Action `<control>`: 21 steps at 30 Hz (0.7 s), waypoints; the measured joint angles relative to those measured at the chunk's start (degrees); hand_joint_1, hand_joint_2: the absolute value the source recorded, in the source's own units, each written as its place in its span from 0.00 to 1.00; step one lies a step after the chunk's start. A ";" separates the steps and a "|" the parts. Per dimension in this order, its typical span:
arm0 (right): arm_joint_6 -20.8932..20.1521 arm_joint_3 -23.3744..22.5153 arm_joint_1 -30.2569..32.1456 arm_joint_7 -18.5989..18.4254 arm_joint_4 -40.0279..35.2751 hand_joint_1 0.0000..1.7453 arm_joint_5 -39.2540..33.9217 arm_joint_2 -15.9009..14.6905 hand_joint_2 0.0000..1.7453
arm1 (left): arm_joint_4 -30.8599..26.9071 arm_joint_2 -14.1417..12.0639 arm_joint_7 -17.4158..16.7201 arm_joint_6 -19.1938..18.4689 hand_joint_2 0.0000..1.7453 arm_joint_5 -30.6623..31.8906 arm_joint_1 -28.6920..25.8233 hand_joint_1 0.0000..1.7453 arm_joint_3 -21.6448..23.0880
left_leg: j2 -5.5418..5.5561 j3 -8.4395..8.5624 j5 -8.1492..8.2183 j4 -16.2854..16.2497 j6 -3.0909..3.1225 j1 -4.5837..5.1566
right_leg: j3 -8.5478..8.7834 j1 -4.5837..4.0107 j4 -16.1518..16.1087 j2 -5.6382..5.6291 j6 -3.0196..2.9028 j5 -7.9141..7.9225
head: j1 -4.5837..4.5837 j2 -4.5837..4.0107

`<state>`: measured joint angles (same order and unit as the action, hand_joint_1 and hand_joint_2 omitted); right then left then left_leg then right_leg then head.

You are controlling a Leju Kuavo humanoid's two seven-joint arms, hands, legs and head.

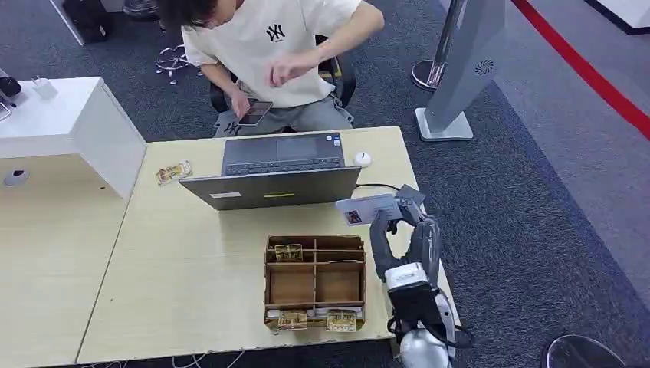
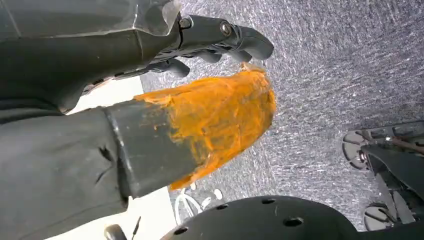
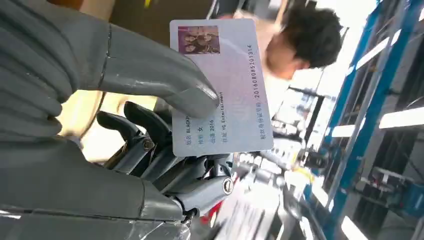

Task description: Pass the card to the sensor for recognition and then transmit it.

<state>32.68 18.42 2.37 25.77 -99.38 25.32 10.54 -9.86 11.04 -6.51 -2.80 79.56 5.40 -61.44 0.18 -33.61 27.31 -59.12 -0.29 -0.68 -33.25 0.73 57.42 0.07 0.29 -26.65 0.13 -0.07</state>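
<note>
Card is up off the tabletop right now, held by the right robot hand at centre right of the head view, just in front of the laptop's right corner. From the right wrist camera you get a way better look: the thick grey thumb is pressed on the card's face and the darker fingers sit behind it, so the right robot hand is clamped on the card. It's an ID-style thing, pale lilac, with a small photo at one end and printed lines plus a long number along one edge.

Left robot hand is in the left wrist view, over grey carpet. Its dark fingers are curled in and I don't see anything in them. There's a thumb wrapped in orange tape in front of them.

Other stuff on the tabletop: a grey laptop, open, its screen back facing the robot, with a small white round thing beside it at upper right. A brown cardboard divider box sits lower centre, just left of the right arm, with small packets in its near and far compartments. One more little packet lies near the laptop's left side.

A person in a white tee sits behind the laptop at the top of the frame, phone in one hand.
</note>
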 joint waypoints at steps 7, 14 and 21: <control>-6.85 0.18 4.49 0.26 -5.47 1.00 -10.18 -2.25 1.00 | 0.00 0.07 0.66 0.66 0.00 -1.45 -0.06 0.00 -0.42 | 0.00 0.00 0.01 0.00 -0.01 0.00 | 0.00 0.00 0.00 0.00 0.00 0.00 | -0.02 0.00; -7.74 -3.41 8.76 -1.16 -6.63 1.00 -10.33 -4.35 1.00 | 0.00 0.07 0.92 0.94 0.00 -2.78 -0.16 0.00 -1.22 | 0.01 0.00 0.03 0.00 0.02 0.01 | 0.01 0.00 -0.01 0.00 0.00 0.00 | -0.02 0.00; -8.73 -9.42 12.34 -4.20 -4.90 1.00 -7.47 -5.64 1.00 | 0.00 0.04 1.07 1.09 0.00 -3.94 -0.27 0.00 -2.36 | 0.01 -0.02 0.04 0.00 0.02 0.01 | 0.00 0.01 -0.02 0.00 0.01 0.00 | -0.02 0.00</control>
<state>23.95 9.00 14.71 21.57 -104.28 17.86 4.90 -9.86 11.08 -5.44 -1.70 75.62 5.13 -63.80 0.19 -33.63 27.35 -59.12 -0.27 -0.67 -33.25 0.74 57.40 0.07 0.30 -26.66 0.11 -0.07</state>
